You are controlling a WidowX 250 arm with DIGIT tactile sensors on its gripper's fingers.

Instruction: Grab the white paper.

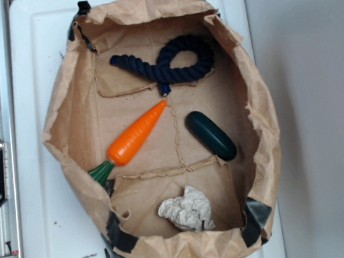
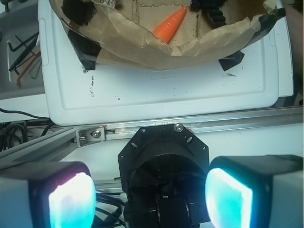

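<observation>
Viewing exterior: white paper (image 1: 187, 209) crumpled ball, sits on floor of brown paper bag (image 1: 60, 121) at near end, below carrot (image 1: 136, 137) and dark green pickle-shaped toy (image 1: 211, 135); navy rope (image 1: 168, 64) at far end. Wrist view: my gripper (image 2: 149, 199) wide apart, nothing between pads (image 2: 70, 199), parked outside bag over black base. Ball hidden there. My estimate: light, soft, compressible, not fragile. Pinch across lumpy middle, top-down, clear of bag wall.

Inside the paper bag (image 1: 71, 112), the rope (image 1: 168, 62) is lying along the far edge, the carrot (image 1: 135, 140) and pickle (image 1: 211, 135) mid-floor, the white paper (image 1: 187, 210) by the near edge.
</observation>
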